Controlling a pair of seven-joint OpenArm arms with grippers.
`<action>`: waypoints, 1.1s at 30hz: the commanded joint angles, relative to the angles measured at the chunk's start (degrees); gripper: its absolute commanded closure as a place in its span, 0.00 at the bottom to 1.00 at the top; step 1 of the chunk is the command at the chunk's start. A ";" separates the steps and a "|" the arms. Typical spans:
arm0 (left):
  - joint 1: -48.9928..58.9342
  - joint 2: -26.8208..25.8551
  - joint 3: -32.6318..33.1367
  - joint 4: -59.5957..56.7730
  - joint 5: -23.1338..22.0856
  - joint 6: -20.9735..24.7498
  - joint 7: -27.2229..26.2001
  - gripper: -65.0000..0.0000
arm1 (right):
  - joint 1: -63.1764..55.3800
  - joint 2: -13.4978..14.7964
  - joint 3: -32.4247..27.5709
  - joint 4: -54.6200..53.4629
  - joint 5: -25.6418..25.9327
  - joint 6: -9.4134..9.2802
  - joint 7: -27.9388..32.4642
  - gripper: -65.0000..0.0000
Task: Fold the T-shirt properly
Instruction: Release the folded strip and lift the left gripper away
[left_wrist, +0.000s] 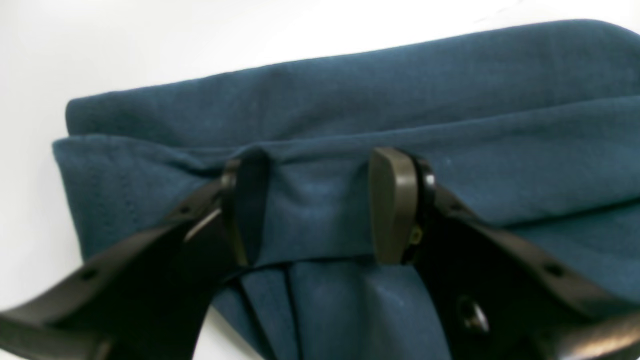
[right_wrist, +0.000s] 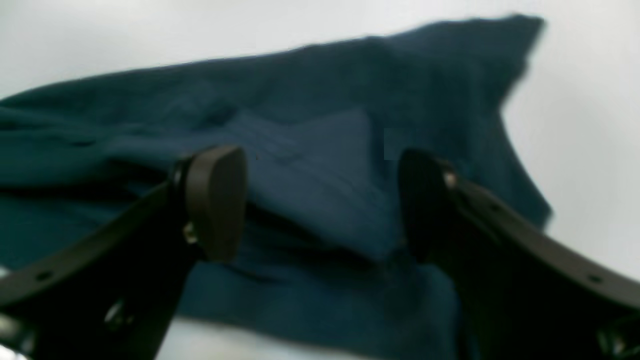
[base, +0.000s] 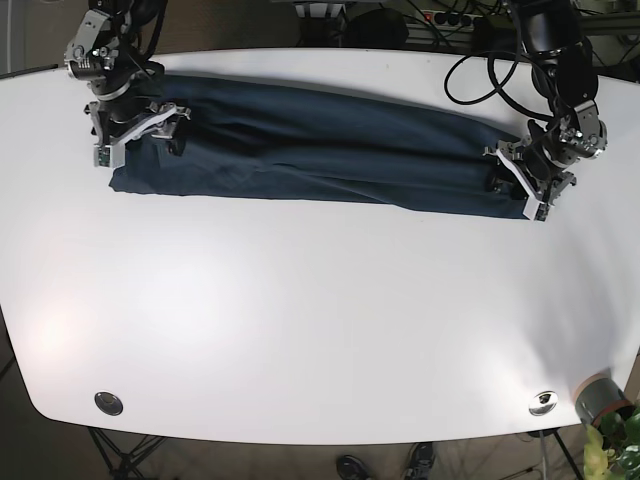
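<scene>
T-shirt (base: 320, 150) lies as a long, narrow dark-blue band across the far half of the white desk (base: 300, 330), lengthwise folds already in. One hand sits at each end.

Left hand (left_wrist: 320, 207): fingers (left_wrist: 392, 205) spread, a raised fold of cloth between them; released, not pinching. Right hand (right_wrist: 320, 202): likewise spread over bunched fabric at the other end, nothing gripped; view blurred.

Judgement: step in hand is taking hold of both ends for the crosswise fold. Next move calls for both hands closing on all layers together, then one end carried over the other with edges kept aligned.

Desk surface is smooth and glossy. Cables (base: 490, 75) trail at the far edge; a small plant pot (base: 600, 400) stands off the near corner.
</scene>
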 joint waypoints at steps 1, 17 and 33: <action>0.00 -0.65 -0.07 0.12 1.02 0.46 1.84 0.53 | 0.55 0.60 -0.95 -1.02 0.65 -0.99 0.73 0.32; 0.08 -0.56 -0.25 -0.23 1.02 0.55 1.84 0.53 | 8.99 4.12 -1.74 -18.96 -0.67 -4.86 0.99 0.32; -13.90 -0.92 -0.43 -14.21 0.93 0.55 1.93 0.52 | 24.72 4.47 -1.74 -27.75 -8.93 -4.60 2.22 0.32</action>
